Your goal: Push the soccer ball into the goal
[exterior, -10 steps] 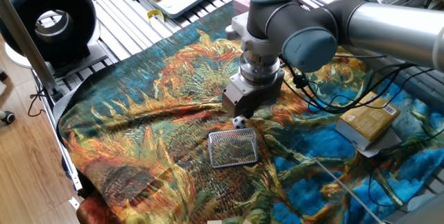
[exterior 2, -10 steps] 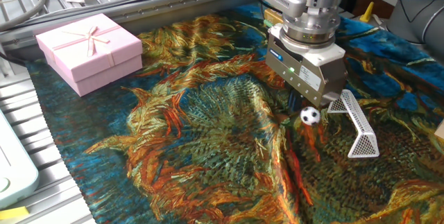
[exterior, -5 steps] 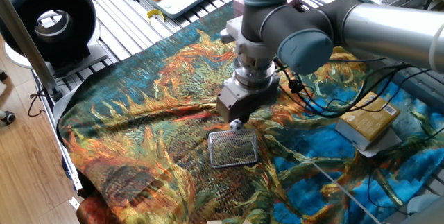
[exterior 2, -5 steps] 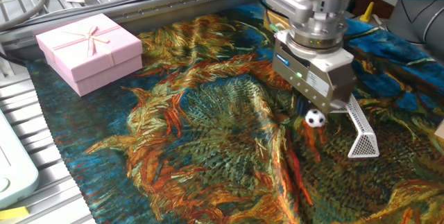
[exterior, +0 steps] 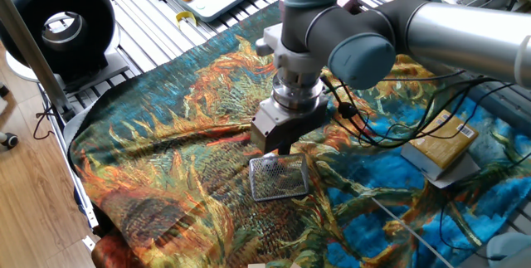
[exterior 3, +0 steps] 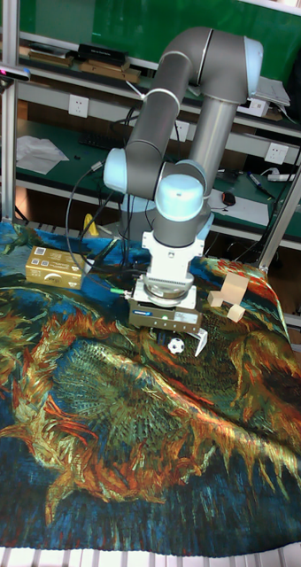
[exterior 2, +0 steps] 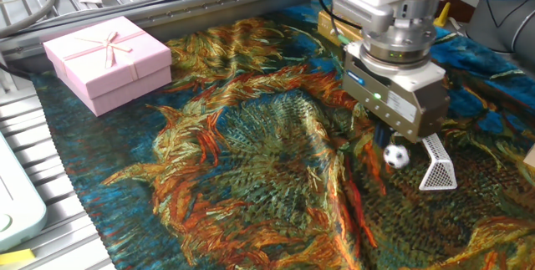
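1. Ball [exterior 2: 397, 155] sits on the cloth [exterior 2: 251, 161] just below the claw [exterior 2: 399, 124] and right beside the open mouth of the goal [exterior 2: 436, 161]; in the tall fixed view it [exterior 3: 174, 346] lies just left of the goal [exterior 3: 200, 341], at the claw's lower edge.
2. Relation that matters: the ball lies between claw and goal, with the goal on its far side, so the push, I judge, wants only a short nudge along that same line; the goal's long axis runs across the push, its mouth facing the ball.
3. From one fixed view the ball shows only partly, through the goal's net, and the claw [exterior: 280, 140] stands at the near rim of the goal [exterior: 279, 177].
4. Claw: low over the cloth, holding nothing; its jaws are nearly closed; it seems to be touching the ball or just shy of it.
5. Risk, as I judge it: the ball could roll off to one side of the mouth; the folds in the cloth may also deflect it.
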### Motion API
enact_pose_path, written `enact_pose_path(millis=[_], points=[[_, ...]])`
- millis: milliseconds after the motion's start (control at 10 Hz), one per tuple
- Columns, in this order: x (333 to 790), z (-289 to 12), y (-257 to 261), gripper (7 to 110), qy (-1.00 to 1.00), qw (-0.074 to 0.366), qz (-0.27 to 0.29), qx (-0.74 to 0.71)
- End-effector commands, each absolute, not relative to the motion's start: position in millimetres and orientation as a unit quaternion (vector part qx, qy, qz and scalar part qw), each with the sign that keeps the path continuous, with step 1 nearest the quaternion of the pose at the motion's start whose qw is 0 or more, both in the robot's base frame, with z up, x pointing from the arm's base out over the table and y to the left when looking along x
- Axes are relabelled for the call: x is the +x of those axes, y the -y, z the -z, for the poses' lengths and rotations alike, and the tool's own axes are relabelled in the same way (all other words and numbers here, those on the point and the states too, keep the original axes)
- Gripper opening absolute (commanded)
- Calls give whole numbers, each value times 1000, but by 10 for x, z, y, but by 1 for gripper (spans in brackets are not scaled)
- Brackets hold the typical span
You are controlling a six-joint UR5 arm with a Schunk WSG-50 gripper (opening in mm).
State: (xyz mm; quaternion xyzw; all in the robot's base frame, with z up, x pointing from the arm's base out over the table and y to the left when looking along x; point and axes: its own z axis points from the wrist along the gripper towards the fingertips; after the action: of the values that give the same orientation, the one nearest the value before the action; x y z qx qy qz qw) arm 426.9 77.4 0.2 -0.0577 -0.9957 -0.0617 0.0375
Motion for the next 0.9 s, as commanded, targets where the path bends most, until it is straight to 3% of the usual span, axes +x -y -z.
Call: enact_pose_path(millis=[0, 300, 400, 800], points=[[4226, -61, -971, 7, 993, 44, 87, -68], [4342, -34, -965, 7, 996, 27, 70, -54], [4466, -13, -849, 7, 998, 7, 41, -37], [5215, -45, -714, 7, 995, -96, 13, -3]])
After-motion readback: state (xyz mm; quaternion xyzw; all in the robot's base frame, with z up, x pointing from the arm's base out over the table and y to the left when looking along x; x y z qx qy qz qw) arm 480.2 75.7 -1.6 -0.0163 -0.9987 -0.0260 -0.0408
